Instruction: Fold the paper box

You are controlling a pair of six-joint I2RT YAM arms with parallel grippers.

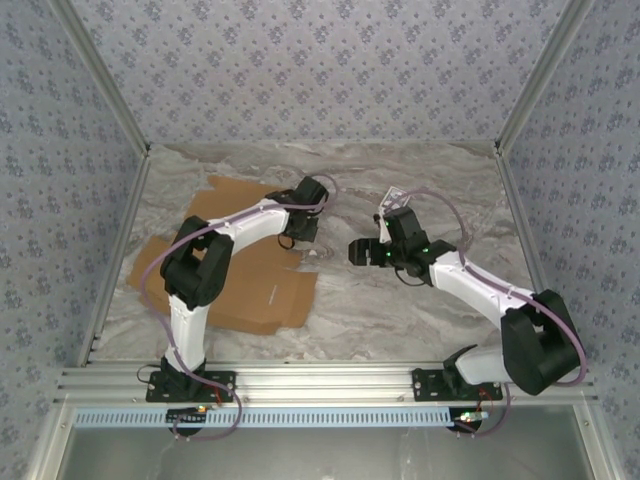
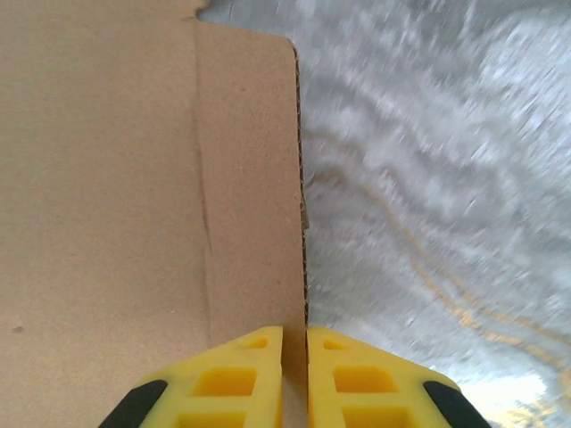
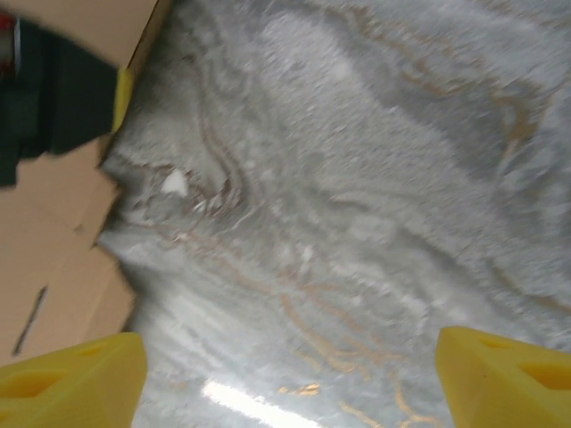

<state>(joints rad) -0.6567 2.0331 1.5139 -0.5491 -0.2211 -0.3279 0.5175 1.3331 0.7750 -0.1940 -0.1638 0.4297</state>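
While the left fingers [image 2: 272,357] pinch the box [image 2: 134,178] at its right edge, the right fingers [image 1: 357,250] gape wide, well right of it.

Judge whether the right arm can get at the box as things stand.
Probably yes: the right gripper hangs open beside the box, with bare table between; the left gripper pinches only its edge.
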